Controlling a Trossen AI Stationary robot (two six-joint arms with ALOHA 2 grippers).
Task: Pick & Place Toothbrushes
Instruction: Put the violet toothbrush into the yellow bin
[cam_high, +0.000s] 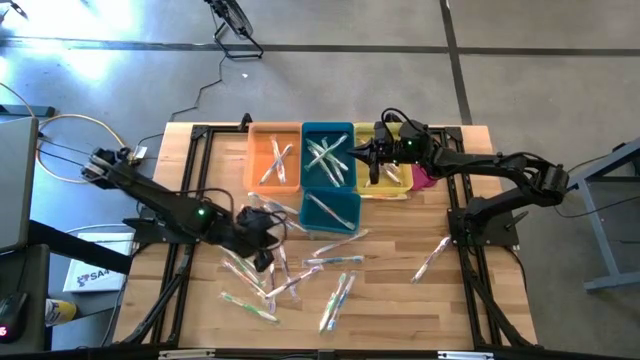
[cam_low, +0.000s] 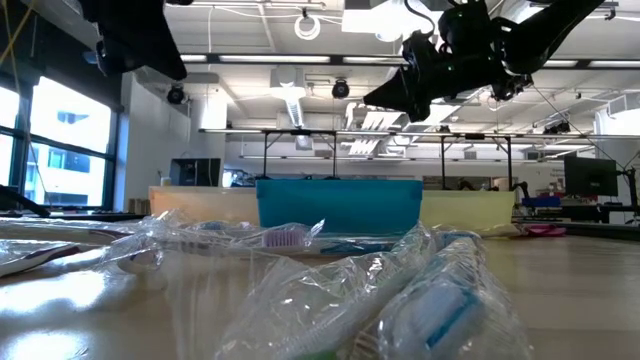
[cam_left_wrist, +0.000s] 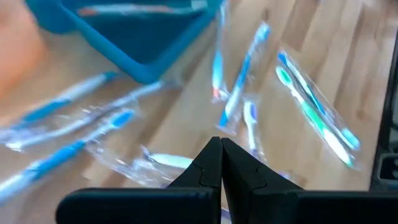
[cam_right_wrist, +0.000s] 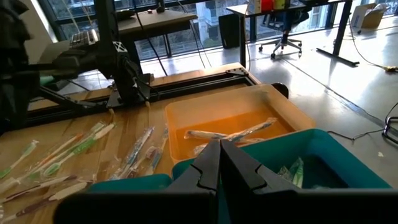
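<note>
Some wrapped toothbrushes already lie in the orange bin (cam_high: 273, 160) and two teal bins (cam_high: 327, 155), but most toothbrushes (cam_high: 290, 275) remain scattered on the table (cam_high: 400, 290), with left gripper (cam_high: 262, 258) above them and right gripper (cam_high: 372, 155) over the bins both closed and empty.

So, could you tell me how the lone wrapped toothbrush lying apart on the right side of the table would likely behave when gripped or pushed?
The lone toothbrush sits in a clear, shiny wrapper, so it would probably feel slippery and crinkle under a gripper. It looks thin, so it is likely light and may slide across the wooden table rather than roll. The loose film may give before the stiffer handle is caught.
</note>
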